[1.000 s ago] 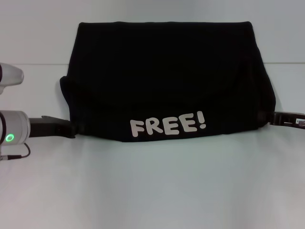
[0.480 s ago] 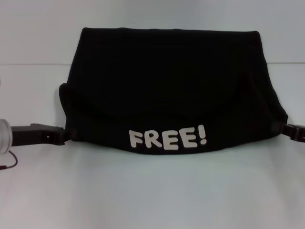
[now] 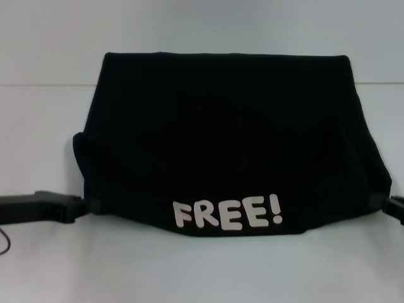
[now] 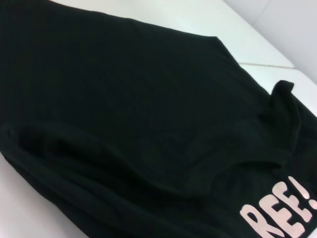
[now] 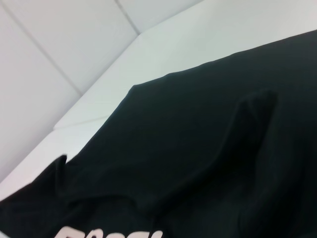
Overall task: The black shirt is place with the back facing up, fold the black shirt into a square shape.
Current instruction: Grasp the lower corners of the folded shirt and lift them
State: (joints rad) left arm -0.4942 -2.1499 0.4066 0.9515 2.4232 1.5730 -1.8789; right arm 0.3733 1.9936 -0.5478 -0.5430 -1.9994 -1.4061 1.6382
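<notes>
Left gripper [image 3: 87, 204]: at the shirt's left corner, low over the table; fingers shut on the cloth, tips lost against black cloth.
Shirt [image 3: 227, 139]: mid-table, spread wide between both grippers, near edge turned over so the white print [image 3: 228, 213] faces up.
Right gripper [image 3: 385, 203]: at the shirt's right corner, mostly out of frame; fingers closed on the cloth.
Risk, left: corner slipping free, likely if the hold is only on a thin hem.
Risk, middle: near edge sagging between the corners, folding skewed.
Risk, right: uneven pull, dragging the whole stack.
Material: matte, soft, limp knit; shallow creases, bunched sleeve folds.
Table [image 3: 202, 271]: smooth, white, little grip on cloth.
</notes>
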